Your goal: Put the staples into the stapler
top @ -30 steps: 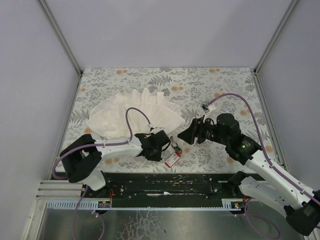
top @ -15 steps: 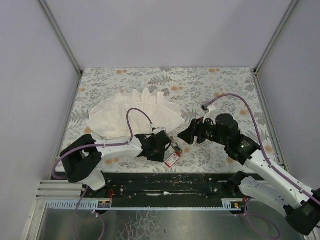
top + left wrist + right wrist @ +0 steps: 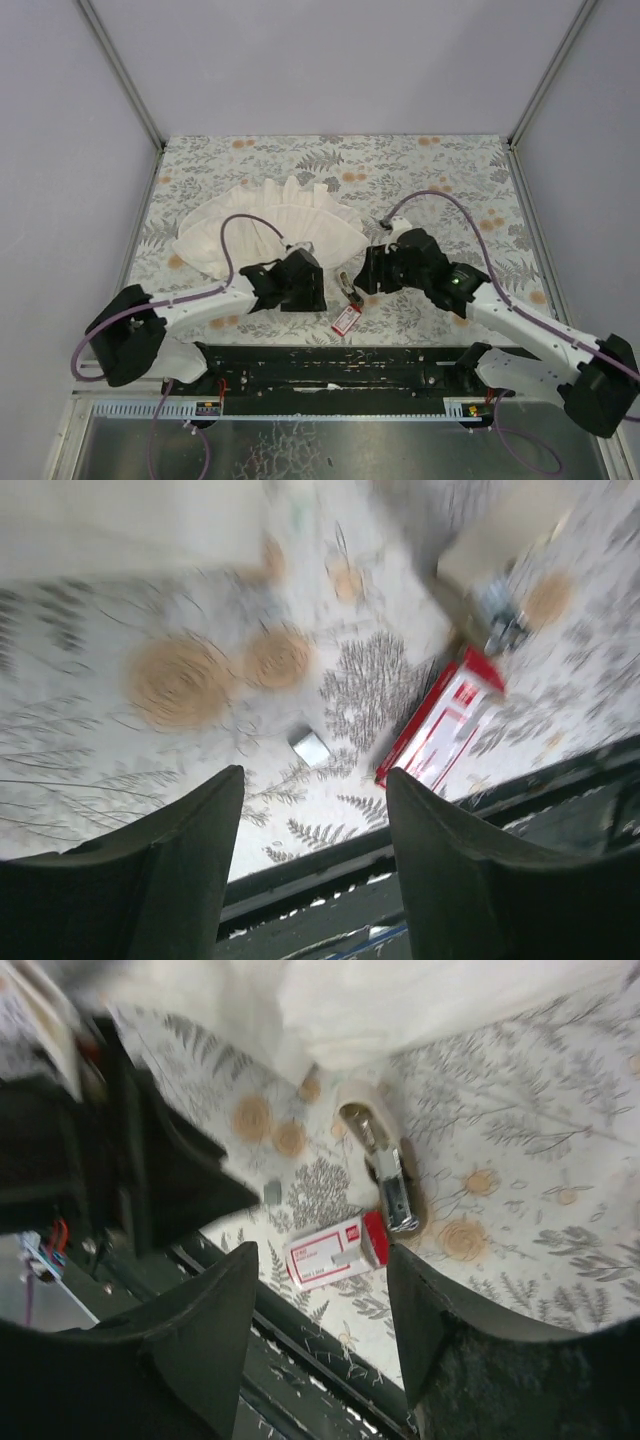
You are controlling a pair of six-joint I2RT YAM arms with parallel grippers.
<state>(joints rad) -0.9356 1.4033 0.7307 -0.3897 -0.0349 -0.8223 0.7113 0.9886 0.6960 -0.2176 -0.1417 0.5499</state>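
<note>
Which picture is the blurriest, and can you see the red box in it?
Left wrist view: the blurriest, with the leafy tablecloth smeared, yet the red box can be made out. Right wrist view: soft at the edges, but the stapler is fairly clear. Top external view: sharp and evenly lit, though both things look tiny there.

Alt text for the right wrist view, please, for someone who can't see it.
The right tool, open and holding nothing, hovers above a small metal stapler and a red box with a white label, which lie next to each other on a floral tablecloth. A white cloth fills the top, and the left arm looms dark at the left edge.
</note>
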